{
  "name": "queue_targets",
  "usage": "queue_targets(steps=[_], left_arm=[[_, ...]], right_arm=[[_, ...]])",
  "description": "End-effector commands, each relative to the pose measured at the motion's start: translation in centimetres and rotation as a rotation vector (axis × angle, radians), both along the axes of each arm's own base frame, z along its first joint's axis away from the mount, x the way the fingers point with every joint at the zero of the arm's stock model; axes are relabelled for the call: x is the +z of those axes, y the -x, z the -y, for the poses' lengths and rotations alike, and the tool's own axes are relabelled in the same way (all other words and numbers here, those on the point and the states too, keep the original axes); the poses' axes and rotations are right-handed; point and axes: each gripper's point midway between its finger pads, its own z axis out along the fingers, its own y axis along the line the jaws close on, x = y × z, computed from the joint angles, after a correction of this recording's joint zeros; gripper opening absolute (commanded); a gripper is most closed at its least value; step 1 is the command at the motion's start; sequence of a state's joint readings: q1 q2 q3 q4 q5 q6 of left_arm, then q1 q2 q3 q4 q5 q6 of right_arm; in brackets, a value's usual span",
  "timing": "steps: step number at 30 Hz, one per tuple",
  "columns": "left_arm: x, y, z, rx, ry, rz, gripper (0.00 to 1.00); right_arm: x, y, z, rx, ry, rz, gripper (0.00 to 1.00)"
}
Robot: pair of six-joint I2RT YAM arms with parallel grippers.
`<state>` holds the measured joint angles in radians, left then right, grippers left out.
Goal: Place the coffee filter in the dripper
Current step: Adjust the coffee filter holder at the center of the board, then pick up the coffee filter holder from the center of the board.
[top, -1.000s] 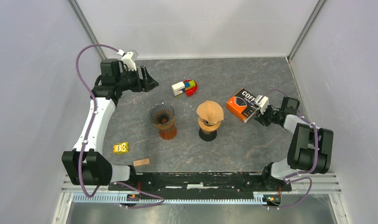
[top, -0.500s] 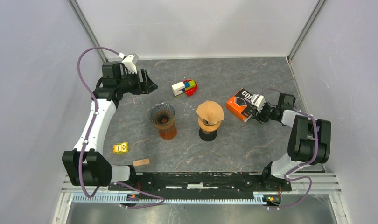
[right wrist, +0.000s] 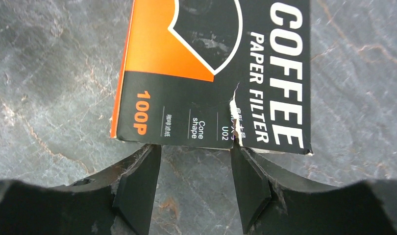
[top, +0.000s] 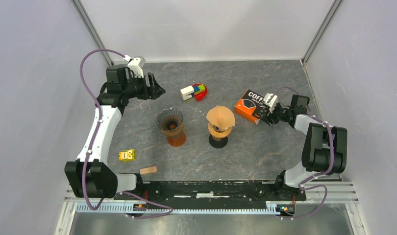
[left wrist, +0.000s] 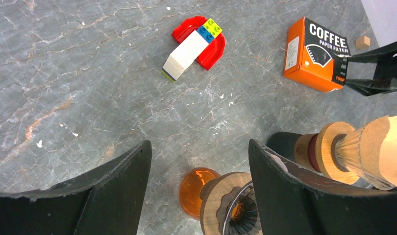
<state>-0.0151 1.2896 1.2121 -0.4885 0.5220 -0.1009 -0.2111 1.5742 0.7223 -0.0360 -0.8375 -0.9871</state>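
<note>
Landmark: the empty dripper [top: 170, 126], dark ribbed cone on an orange glass base, upright near the middle of the tabletop [top: 265, 156].
Coffee filter [top: 221, 116]: a brown paper cone just to the right of the empty dripper, apart from it. It is seated in a second dripper [left wrist: 334, 147] with a wooden collar on a black foot.
Filter box [top: 249, 105]: orange and black, printed "COFFEE PAPER FILTER". It lies flat to the right of the empty dripper, beyond the filter cone and slightly farther back.
Right gripper [top: 268, 116]: on the side of the box away from the empty dripper, low over the tabletop. In the wrist view its fingers [right wrist: 137, 181] are spread, and their tips meet the box's near edge, one at a small tear in the card. I cannot tell whether they touch the box.
Left gripper [top: 157, 88]: behind and left of the empty dripper, raised. Its fingers [left wrist: 123, 181] are wide apart and hold nothing.
Toy bricks [top: 194, 91]: a white, blue, green and red cluster behind the empty dripper, slightly right.
Yellow toy [top: 127, 155]: nearer than the empty dripper, to the left.
Wooden block [top: 148, 170]: nearer again, just right of the yellow toy.
</note>
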Motion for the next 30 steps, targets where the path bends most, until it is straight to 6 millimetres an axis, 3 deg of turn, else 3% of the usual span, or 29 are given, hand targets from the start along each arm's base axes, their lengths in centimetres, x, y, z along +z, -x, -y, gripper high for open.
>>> queue_targets(steps=[1,9,15,19,25,30], left_arm=[[1.7,-1.4,0.2,-0.044,-0.069,0.118,0.79],[2.1,-2.6,1.4,-0.076,-0.099,0.138,0.79],[2.7,-3.0,1.8,-0.099,-0.129,0.162,0.79],[2.7,-2.9,1.9,-0.103,-0.135,0.165,0.79],[2.0,-2.7,2.0,-0.100,-0.137,0.148,0.79],[2.0,-2.8,2.1,-0.096,-0.142,0.153,0.79]], right_arm=[[3.9,-1.7,-1.0,-0.020,-0.093,0.105,0.60],[5.4,-2.4,-2.4,-0.037,-0.143,0.116,0.61],[3.8,-2.0,-1.4,0.035,0.165,0.177,0.74],[4.1,-1.0,0.1,0.068,0.324,0.230,0.77],[4.6,-0.6,0.6,0.107,0.408,0.261,0.79],[3.1,-0.9,-0.5,0.142,0.479,0.276,0.79]])
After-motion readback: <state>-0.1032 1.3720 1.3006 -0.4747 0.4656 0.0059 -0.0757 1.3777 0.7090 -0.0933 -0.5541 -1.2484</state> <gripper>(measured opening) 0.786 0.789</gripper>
